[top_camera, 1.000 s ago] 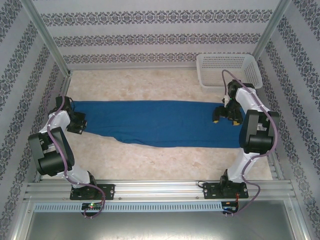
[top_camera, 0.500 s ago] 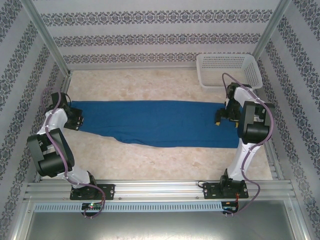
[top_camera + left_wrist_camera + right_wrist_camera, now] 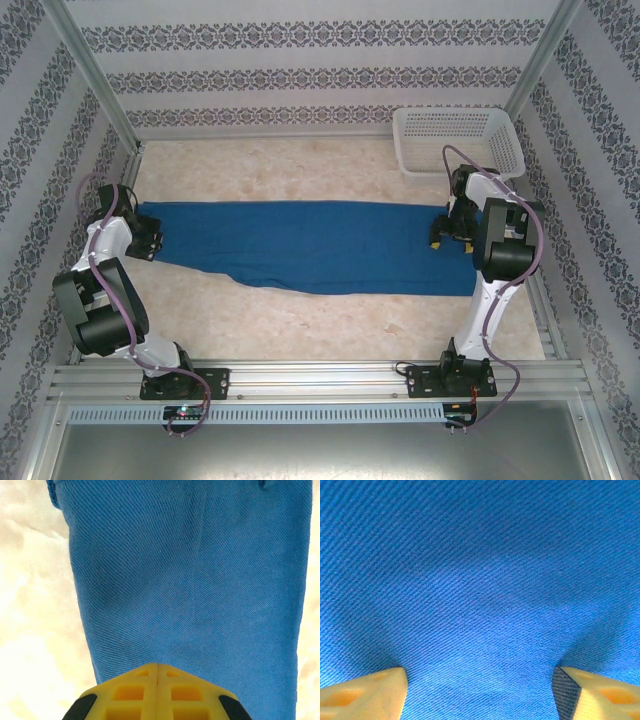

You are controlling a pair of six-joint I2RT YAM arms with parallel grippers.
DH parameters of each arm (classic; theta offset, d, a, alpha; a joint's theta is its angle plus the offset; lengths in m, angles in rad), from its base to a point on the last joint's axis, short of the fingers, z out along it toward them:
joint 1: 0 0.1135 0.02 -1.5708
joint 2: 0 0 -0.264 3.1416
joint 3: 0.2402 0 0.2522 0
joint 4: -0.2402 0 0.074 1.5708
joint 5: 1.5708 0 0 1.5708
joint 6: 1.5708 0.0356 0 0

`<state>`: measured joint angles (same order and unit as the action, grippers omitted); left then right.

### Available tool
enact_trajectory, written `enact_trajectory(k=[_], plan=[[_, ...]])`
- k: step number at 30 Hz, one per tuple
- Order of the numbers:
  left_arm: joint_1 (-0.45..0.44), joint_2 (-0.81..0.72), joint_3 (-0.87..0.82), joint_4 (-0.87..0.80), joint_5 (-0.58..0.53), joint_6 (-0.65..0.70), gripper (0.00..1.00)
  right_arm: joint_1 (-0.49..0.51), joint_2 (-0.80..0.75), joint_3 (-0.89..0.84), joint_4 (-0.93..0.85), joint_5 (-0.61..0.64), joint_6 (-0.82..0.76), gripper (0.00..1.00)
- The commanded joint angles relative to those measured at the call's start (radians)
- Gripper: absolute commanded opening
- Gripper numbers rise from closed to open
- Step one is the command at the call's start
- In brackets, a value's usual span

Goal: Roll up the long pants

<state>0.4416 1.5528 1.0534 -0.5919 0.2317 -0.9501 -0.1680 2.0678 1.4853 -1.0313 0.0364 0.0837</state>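
While the long pants (image 3: 310,245) lie flat and stretched out sideways across the marbled table (image 3: 300,165), the 2 arms sit at opposite ends of them. Left tool (image 3: 157,669) is at the far left end of the cloth. Its 2 yellow fingers are pressed together, fully closed, right over the blue fabric. Can't tell from the wrist cam if any cloth is actually pinched in there. Right tool (image 3: 441,236) is down on the right end with its jaws spread wide and nothing gripped. The 2 fingertips (image 3: 367,695) look like they're pushing into the twill, since the fabric dimples around each tip. The pants are basically 1 long blue strip, and the near edge is a bit uneven, stepping out wider toward the right. A white mesh basket (image 3: 458,140) sits in the far right corner of the table, just past the right arm and apart from the pants.
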Motion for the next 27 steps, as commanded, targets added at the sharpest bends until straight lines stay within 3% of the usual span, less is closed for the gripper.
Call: enact_trajectory(k=[1,4,8,9,11,12,14,16,27], plan=[[0.016,-0.007,0.017,-0.027,-0.007,0.014,0.00,-0.002,0.014,-0.033,0.013,0.019,0.026,0.75],[0.016,-0.007,0.008,-0.018,-0.001,0.011,0.00,0.015,0.010,-0.053,0.023,0.051,0.041,0.70],[0.019,-0.008,0.003,-0.019,0.001,0.011,0.00,0.034,0.003,-0.070,0.022,0.079,0.054,0.53],[0.019,-0.010,0.001,-0.018,0.002,0.010,0.00,0.035,0.002,-0.074,0.022,0.079,0.057,0.47],[0.020,-0.012,-0.002,-0.013,0.005,0.008,0.00,0.041,-0.003,-0.087,0.023,0.082,0.060,0.22],[0.019,-0.011,0.000,-0.014,0.007,0.007,0.00,0.043,-0.007,-0.096,0.027,0.088,0.063,0.20],[0.021,-0.014,-0.001,-0.014,0.011,0.008,0.00,0.044,-0.017,-0.108,0.033,0.092,0.066,0.05],[0.022,-0.015,-0.002,-0.014,0.012,0.008,0.00,0.044,-0.021,-0.118,0.037,0.094,0.067,0.00],[0.028,-0.025,-0.002,-0.015,0.021,0.008,0.00,0.037,-0.083,-0.079,0.017,0.045,0.088,0.00]])
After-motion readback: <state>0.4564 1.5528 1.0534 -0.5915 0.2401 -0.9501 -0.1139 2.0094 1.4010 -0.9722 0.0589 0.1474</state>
